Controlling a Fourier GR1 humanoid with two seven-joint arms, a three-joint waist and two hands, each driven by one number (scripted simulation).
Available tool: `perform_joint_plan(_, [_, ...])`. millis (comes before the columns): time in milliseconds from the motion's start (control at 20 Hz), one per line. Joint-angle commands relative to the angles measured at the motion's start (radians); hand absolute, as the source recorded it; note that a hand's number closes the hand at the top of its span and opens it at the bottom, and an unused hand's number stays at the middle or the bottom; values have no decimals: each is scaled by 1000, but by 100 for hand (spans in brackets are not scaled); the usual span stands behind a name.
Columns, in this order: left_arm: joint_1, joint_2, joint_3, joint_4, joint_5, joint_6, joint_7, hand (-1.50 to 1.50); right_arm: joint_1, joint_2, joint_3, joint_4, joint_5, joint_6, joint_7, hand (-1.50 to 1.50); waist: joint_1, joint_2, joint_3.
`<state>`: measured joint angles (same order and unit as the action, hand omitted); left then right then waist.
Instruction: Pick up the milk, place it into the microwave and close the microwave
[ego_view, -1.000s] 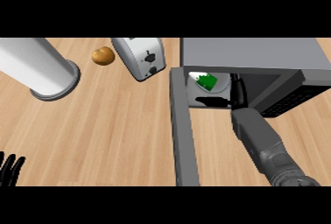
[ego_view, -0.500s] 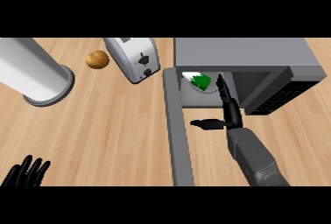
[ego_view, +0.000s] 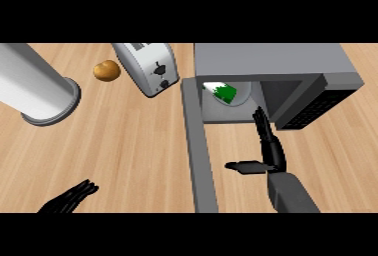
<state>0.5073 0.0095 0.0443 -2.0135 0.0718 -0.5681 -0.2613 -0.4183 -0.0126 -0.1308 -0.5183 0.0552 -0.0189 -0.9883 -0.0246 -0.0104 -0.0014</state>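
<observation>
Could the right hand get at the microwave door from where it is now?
Probably yes. The right hand is open, fingers straight, in front of the microwave. The open microwave door stands just to its left, with nothing between them. The milk already sits inside.

Milk inside open microwave.

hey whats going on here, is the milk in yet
The milk sits inside the microwave, whose door hangs wide open. The robot's right hand is just outside the opening, fingers straight and holding nothing. The left hand rests open at the lower left. The door is not yet closed.
</observation>
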Motion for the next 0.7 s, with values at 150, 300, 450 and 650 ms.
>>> perform_joint_plan(150, [-98, -9, -158, 33, -147, 114, 40, 150, 239, -39, 25, -322, -88, 169, 51, -150, -19, -2, -1])
perform_joint_plan(300, [-185, -9, -198, 42, -168, 151, 109, 150, 310, -83, 21, -496, -139, 202, 179, 150, -4, 3, 0])
perform_joint_plan(450, [-280, -9, -208, 145, -233, 176, 101, 150, 452, -82, 34, -665, -180, 234, 212, -150, -10, 4, -1])
perform_joint_plan(650, [-380, -9, -296, 223, -274, 280, 123, 150, 555, -132, -7, -809, -249, 276, 260, -150, 3, 7, 0])
